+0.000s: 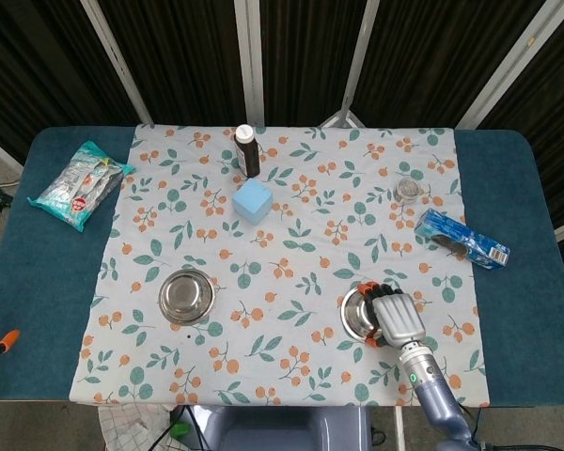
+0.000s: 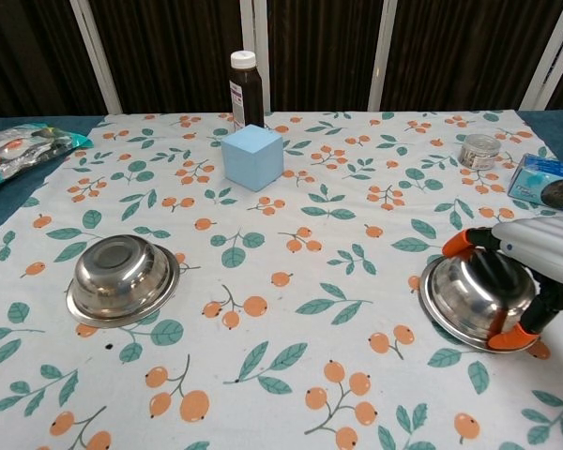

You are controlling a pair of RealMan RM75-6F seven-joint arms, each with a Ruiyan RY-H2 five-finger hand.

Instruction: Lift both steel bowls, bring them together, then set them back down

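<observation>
Two steel bowls sit on the floral cloth. The left bowl (image 1: 187, 294) (image 2: 122, 277) stands alone at the front left, with no hand near it. My right hand (image 1: 399, 318) (image 2: 535, 262) grips the right bowl (image 1: 359, 315) (image 2: 469, 295) from its right side, with orange fingertips (image 2: 460, 246) over the far rim and one under the near rim. That bowl is tilted slightly; whether it clears the cloth I cannot tell. My left hand shows only at the left edge of the head view.
A dark bottle (image 1: 248, 150) (image 2: 246, 89) and a blue cube (image 1: 253, 201) (image 2: 252, 157) stand at the back centre. A small tin (image 1: 409, 190) and a blue box (image 1: 462, 239) lie at the right, a snack bag (image 1: 80, 184) at the far left.
</observation>
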